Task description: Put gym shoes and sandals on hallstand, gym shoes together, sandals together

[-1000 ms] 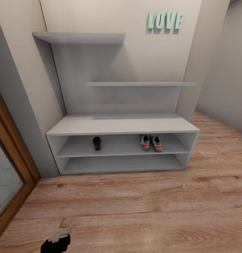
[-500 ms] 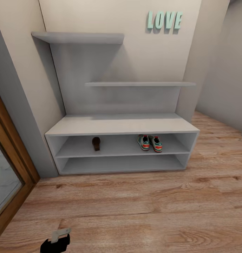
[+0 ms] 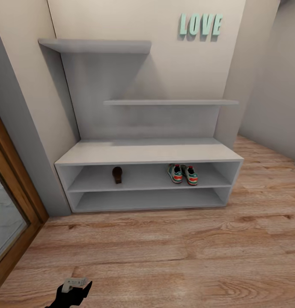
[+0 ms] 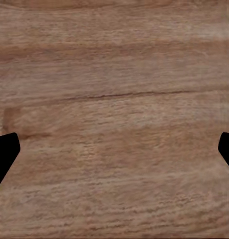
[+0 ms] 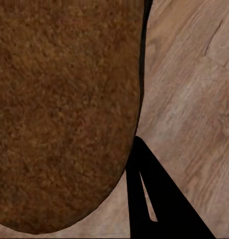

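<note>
The hallstand (image 3: pixel 147 152) stands against the wall ahead, pale grey with a long bench top and two low shelves. On its upper low shelf, one dark-brown sandal (image 3: pixel 117 174) sits at the left. The two gym shoes (image 3: pixel 175 173) (image 3: pixel 191 174) stand side by side at the right. My left gripper (image 3: pixel 74 284) hangs low over the corridor floor (image 3: pixel 164 256) at the near left. It is open, with both black fingertips (image 4: pixel 4 154) far apart above bare planks. The right wrist view shows the other sandal (image 5: pixel 64 109) very close, with a black finger (image 5: pixel 154 199) against its edge and the floor beyond.
A wood-framed mirror or door (image 3: pixel 10 214) lines the left wall next to the hallstand. Two wall shelves (image 3: pixel 96 45) and green LOVE letters (image 3: pixel 201 25) hang above the bench. Open wood floor stretches from the rack toward me and off to the right.
The head camera shifted very slightly. My left gripper has stayed at about the same place in the head view and opened, a black finger now sticking out to the right.
</note>
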Robot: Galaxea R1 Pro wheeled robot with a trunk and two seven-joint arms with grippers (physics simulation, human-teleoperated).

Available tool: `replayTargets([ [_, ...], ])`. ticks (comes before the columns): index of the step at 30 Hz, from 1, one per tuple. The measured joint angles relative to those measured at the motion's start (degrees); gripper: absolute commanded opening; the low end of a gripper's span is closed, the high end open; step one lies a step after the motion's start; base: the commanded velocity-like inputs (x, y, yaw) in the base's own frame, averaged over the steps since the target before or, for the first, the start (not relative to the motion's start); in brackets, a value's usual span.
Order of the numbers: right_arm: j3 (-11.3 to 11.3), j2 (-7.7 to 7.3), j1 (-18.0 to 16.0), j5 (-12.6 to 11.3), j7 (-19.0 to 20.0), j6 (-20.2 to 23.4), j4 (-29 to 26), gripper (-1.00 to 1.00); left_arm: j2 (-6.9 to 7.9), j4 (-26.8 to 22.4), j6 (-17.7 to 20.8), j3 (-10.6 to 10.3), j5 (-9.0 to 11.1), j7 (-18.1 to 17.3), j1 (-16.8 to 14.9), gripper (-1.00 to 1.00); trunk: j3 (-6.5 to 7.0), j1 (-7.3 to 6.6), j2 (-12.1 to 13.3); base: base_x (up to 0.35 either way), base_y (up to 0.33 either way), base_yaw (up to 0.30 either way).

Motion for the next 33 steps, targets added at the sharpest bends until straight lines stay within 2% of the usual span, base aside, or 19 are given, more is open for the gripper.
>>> replayTargets([
  [2,3.84,2.39,0.01,-0.52,0.04,-0.02,-0.02,-1.0,0.84,0.64,-0.59,0.02,0.09,-3.91,0.0,1.0,0.0,0.0,0.0,0.0,0.0,0.0],
  [3,4.78,2.88,0.0,0.34,-0.08,0.07,-0.06,-1.0,0.98,0.74,-0.75,0.03,0.1,-4.54,0.02,1.0,0.0,0.0,0.0,0.0,0.0,0.0],
  [5,8.83,4.77,0.02,-0.44,0.01,0.05,-0.03,-1.0,1.29,1.05,-1.63,0.03,0.13,-5.94,0.01,1.0,0.0,0.0,0.0,0.0,0.0,0.0],
  [6,9.61,5.25,-0.01,0.27,-0.09,0.09,-0.08,-1.0,1.35,1.09,-1.9,0.04,0.13,-6.15,0.02,1.0,0.0,0.0,0.0,0.0,0.0,0.0],
  [9,12.98,9.04,0.01,-0.49,-0.05,0.06,-0.2,-1.0,1.43,1.23,-3.02,-0.03,0.07,-6.74,0.01,1.0,0.0,0.0,0.0,0.0,0.0,0.0],
  [11,13.38,10.53,-0.02,0.34,-0.16,0.14,-0.34,-1.0,1.43,1.24,-3.18,-0.03,0.03,-6.84,0.02,1.0,0.0,0.0,0.0,0.0,0.0,0.0],
  [13,14.21,12.26,0.0,-0.03,-0.09,0.14,-0.44,-1.0,1.43,1.26,-3.34,-0.04,0.0,-6.95,0.01,1.0,0.0,0.0,0.0,0.0,0.0,0.0],
  [16,15.23,13.02,-0.02,0.21,-0.08,0.17,-0.58,-1.0,1.43,1.26,-3.4,-0.05,-0.02,-6.99,0.02,1.0,0.0,0.0,0.0,0.0,0.0,0.0],
  [18,17.08,13.42,-0.02,0.15,-0.03,0.18,-0.73,-1.0,1.43,1.27,-3.43,-0.05,-0.07,-7.01,0.02,1.0,0.0,0.0,0.0,0.0,0.0,0.0],
  [19,19.93,14.35,-0.02,-0.3,0.01,0.32,-0.88,-1.0,1.43,1.28,-3.44,-0.06,-0.1,-7.01,0.01,1.0,0.0,0.0,0.0,0.0,0.0,0.0],
  [21,20.66,15.27,-0.02,0.15,-0.06,0.52,-0.91,-1.0,1.39,1.27,-3.44,-0.05,-0.11,-7.02,0.02,1.0,0.0,0.0,0.0,0.0,0.0,0.0],
  [22,21.09,17.13,-0.02,0.53,-0.15,0.7,-0.94,-1.0,1.37,1.29,-3.45,-0.05,-0.11,-7.02,0.02,1.0,0.0,0.0,0.0,0.0,0.0,0.0],
  [24,21.37,18.72,-0.01,-0.14,-0.09,0.75,-0.92,-1.0,1.35,1.28,-3.45,-0.05,-0.14,-7.02,0.01,1.0,0.0,0.0,0.0,0.0,0.0,0.0],
  [25,21.53,20.32,-0.01,-0.3,-0.08,0.8,-0.92,-1.0,1.33,1.32,-3.45,-0.06,-0.18,-7.02,0.01,1.0,0.0,0.0,0.0,0.0,0.0,0.0],
  [27,21.48,21.42,-0.03,0.46,-0.17,0.88,-0.95,-1.0,1.3,1.33,-3.45,-0.05,-0.19,-7.02,0.02,1.0,0.0,0.0,0.0,0.0,0.0,0.0],
  [31,21.84,24.32,-0.02,0.19,-0.12,1.12,-0.86,-1.0,1.23,1.36,-3.45,-0.12,-0.2,-7.02,0.01,1.0,0.0,0.0,0.0,0.0,0.0,0.0],
  [33,23.56,26.08,-0.02,1.31,-0.13,1.21,-0.85,-1.0,1.14,1.35,-3.45,-0.14,-0.21,-7.02,0.01,1.0,0.0,0.0,0.0,0.0,0.0,0.0],
])
